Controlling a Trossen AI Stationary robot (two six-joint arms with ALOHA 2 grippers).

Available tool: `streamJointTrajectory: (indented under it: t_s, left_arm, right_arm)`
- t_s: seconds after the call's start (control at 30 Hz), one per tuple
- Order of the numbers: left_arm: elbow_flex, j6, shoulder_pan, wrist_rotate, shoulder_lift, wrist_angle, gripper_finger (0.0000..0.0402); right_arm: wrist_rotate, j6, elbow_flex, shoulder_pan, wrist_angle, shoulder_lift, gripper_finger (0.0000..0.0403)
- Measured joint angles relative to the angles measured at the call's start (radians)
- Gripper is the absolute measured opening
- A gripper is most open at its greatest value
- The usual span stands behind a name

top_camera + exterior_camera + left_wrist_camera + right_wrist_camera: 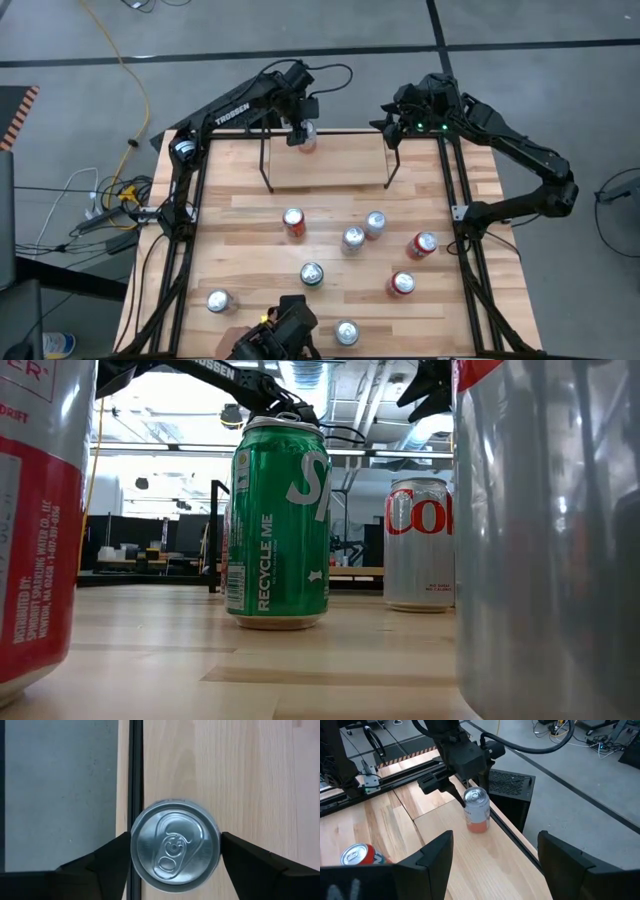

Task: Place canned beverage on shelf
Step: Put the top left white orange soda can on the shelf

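Note:
A canned beverage (477, 813) with a silver top and a white and orange body stands upright on the shelf's light wood floor (330, 165), close to the floor's far left corner. The shelf's black wire ends (267, 160) rise at either side. My left gripper (175, 845) comes down over the can (305, 136) and is shut on it. My right gripper (495, 855) hovers open and holds nothing, above the shelf's far right end (392, 128). My left gripper pinches the can's upper wall just under the rim (134, 847) between its two fingers, one finger (112, 855) on each opposite side. The fingers slant down from above. The can stands upright, with its base (479, 829) on the shelf's wood floor.
Several more cans stand loose on the near half of the table (352, 238), among them a green one (278, 525) and a silver and red one (420, 545). A black tubular frame (462, 215) runs along the table's sides. The shelf's back rail (135, 770) passes just beside the can.

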State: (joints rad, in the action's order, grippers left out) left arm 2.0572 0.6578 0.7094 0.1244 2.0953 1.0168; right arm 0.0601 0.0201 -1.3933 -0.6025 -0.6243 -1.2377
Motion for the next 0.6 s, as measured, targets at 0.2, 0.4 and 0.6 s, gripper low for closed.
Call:
streamJointTrajectory:
  t_s: [0.2,0.4,0.6]
  left_arm:
    - [-0.004,-0.018,-0.004,-0.046,-0.002,0.045,0.0258]
    - [-0.008,-0.041,-0.003,-0.060,-0.020,0.070,0.0258]
    - [-0.010,-0.042,0.013,-0.045,-0.039,0.114,0.0258]
  right_arm:
    - [0.000,0.009,0.000,0.000,-0.008,0.000,0.0265]
    - [0.000,0.009,0.000,0.000,-0.009,0.000,0.0265]
    - [0.000,0.008,0.000,0.000,-0.011,0.000,0.0265]
